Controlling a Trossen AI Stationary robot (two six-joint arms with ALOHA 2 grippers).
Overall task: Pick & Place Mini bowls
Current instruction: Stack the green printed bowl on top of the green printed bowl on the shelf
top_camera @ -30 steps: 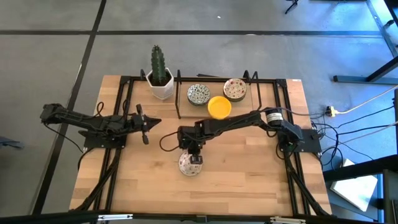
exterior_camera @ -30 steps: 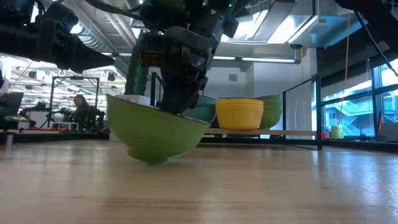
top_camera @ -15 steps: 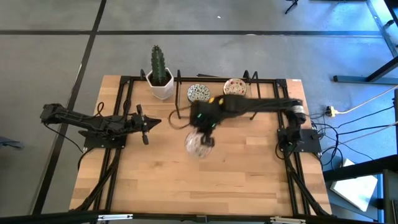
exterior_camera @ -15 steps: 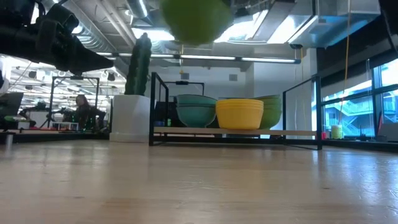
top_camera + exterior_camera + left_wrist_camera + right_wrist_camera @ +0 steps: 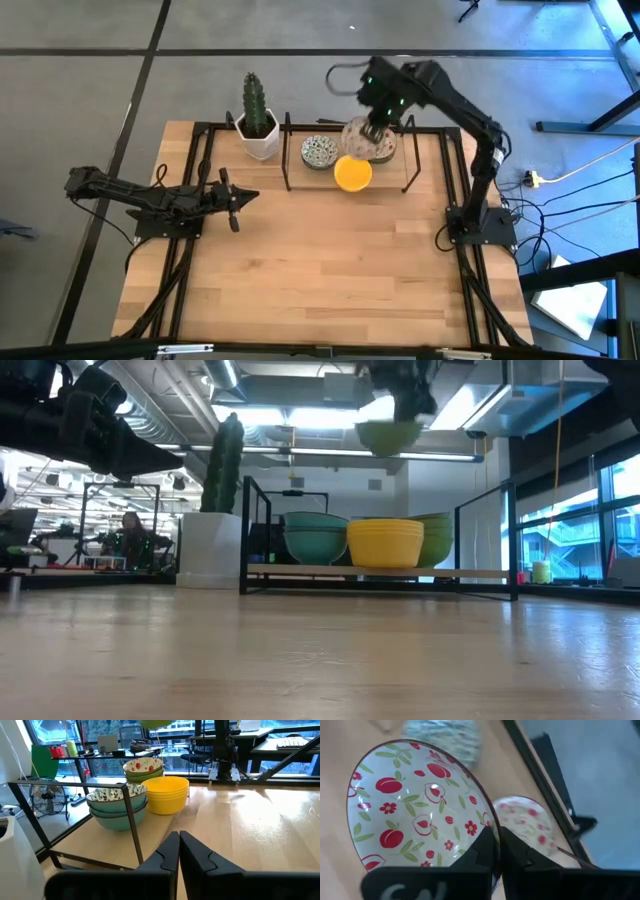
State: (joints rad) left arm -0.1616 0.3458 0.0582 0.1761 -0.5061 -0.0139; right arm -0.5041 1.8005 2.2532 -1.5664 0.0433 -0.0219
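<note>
My right gripper (image 5: pixel 373 128) is shut on a mini bowl (image 5: pixel 420 805), white inside with red fruit and green leaves, green outside (image 5: pixel 388 436). It hangs high over the black rack (image 5: pixel 410 160) at the table's far edge. On the rack stand three stacks of mini bowls: blue-green patterned (image 5: pixel 319 152), yellow (image 5: pixel 352 172) and red-speckled (image 5: pixel 527 825), the last partly hidden under the held bowl. My left gripper (image 5: pixel 240 197) waits shut at the table's left, pointing level toward the rack. My right gripper pinches the bowl's rim (image 5: pixel 492 832), one finger inside the bowl and one outside. The fingers come steeply from above. The bowl is lifted clear and tilted, hanging in the air above the red-speckled stack.
A white pot with a cactus (image 5: pixel 258 125) stands left of the rack, at the far edge. The rack's upright black bars (image 5: pixel 131 820) frame the stacks. Bare wooden table (image 5: pixel 330 270) spreads across the middle and near side.
My right gripper has carried the bowl off the table's near middle, up and toward the far edge, to a place high over the rack. The wrist has tipped more steeply down and rolled, so the bowl now hangs tilted.
</note>
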